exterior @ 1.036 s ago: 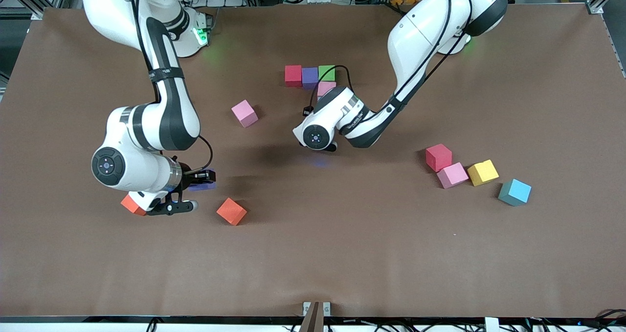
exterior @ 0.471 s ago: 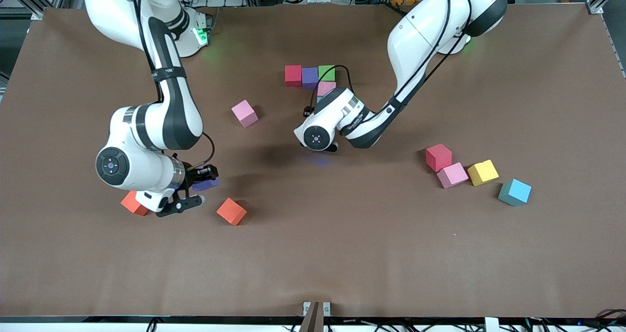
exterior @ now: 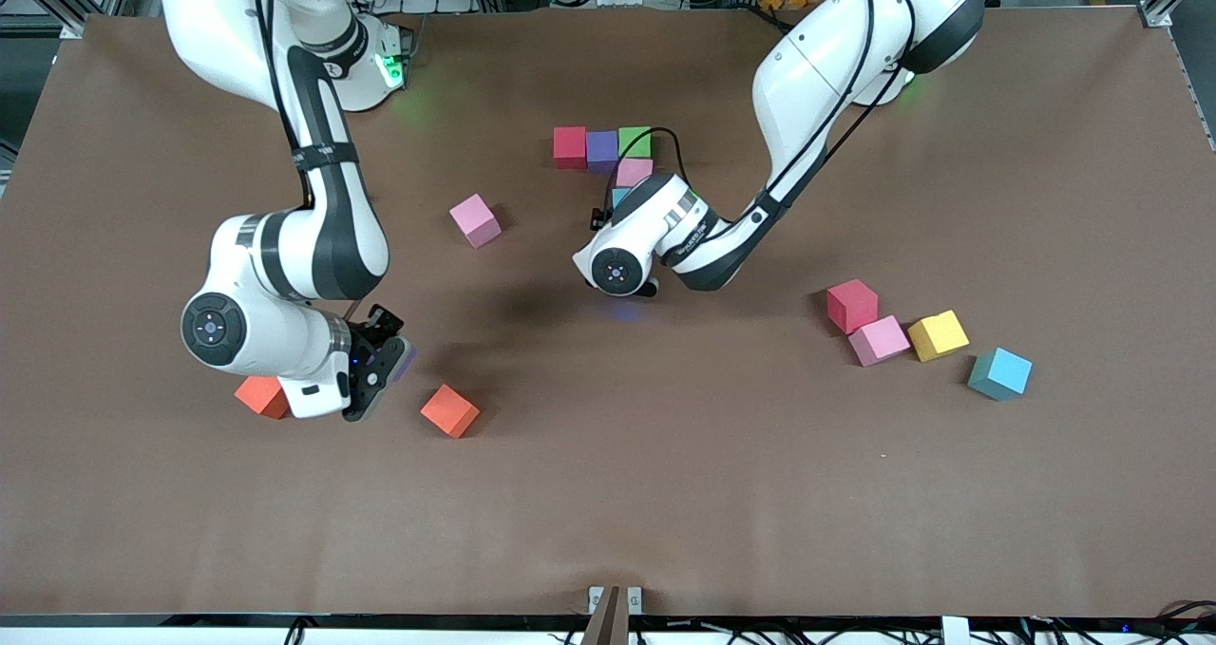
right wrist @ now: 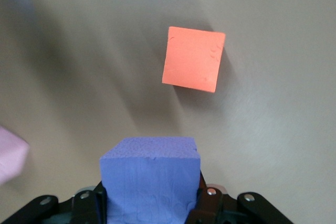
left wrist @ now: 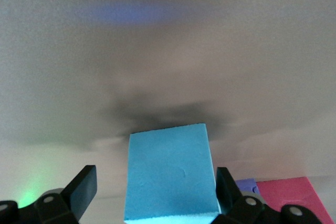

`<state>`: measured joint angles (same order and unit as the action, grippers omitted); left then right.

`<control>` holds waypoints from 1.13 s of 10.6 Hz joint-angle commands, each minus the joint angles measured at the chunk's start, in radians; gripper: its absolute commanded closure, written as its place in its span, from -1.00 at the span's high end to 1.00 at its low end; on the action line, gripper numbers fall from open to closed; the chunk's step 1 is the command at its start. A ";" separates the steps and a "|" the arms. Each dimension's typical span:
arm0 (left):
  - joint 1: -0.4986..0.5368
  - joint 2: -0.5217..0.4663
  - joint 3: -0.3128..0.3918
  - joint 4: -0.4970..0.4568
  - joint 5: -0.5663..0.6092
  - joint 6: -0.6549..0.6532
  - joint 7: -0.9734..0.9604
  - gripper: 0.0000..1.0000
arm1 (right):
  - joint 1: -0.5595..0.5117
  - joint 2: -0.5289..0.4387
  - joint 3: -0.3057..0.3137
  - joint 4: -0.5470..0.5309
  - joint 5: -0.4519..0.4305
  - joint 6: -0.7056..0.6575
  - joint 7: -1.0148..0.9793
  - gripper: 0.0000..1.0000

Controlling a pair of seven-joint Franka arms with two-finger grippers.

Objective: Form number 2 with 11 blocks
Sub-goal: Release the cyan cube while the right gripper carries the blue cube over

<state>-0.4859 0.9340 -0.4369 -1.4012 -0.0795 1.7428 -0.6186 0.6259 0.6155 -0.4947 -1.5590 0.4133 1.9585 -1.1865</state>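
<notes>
Here the brown worktop [exterior: 608,493] carries small matte foam cubes in several groups. Toward the edge where the arms' bases stand, near its middle, a red foam cube [exterior: 570,146], a purple foam cube [exterior: 601,149] and a green foam cube [exterior: 636,141] stand edge to edge in a row. A pink foam cube [exterior: 635,171] touches the green one on the side nearer the front camera, and a light blue foam cube [left wrist: 170,174] follows it, mostly hidden under the left arm's wrist in the front view.

The left hand [left wrist: 155,195] sits low over that light blue cube, its fingers [left wrist: 84,187] spread with a gap on only one side of the cube, so it grips nothing.

The right hand [right wrist: 149,203] hangs over the worktop toward the right arm's end, closed on a second purple foam cube [right wrist: 150,179]. An orange foam cube [exterior: 450,410] lies on the worktop just beside it, and another orange foam cube [exterior: 261,396] shows partly from under the right wrist. A loose pink foam cube [exterior: 475,220] lies between the right arm and the row.

Toward the left arm's end lie a second red foam cube [exterior: 851,305], a pink foam cube touching it [exterior: 879,340], a yellow foam cube [exterior: 938,334] and a second light blue foam cube [exterior: 999,373] a little apart from them.
</notes>
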 commanded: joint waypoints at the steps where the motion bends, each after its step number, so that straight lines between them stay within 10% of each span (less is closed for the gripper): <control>1: -0.005 -0.010 0.009 0.005 -0.005 -0.020 -0.015 1.00 | 0.006 0.020 0.007 0.007 -0.069 0.109 -0.274 -0.71; 12: 0.070 -0.105 0.003 0.024 -0.026 -0.106 -0.019 1.00 | 0.116 -0.103 0.012 -0.197 -0.068 0.217 -0.217 -0.86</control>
<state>-0.4587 0.8863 -0.4370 -1.3703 -0.0796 1.6890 -0.6246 0.7080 0.6011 -0.4835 -1.6513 0.3433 2.1452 -1.4285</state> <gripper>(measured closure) 0.000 0.432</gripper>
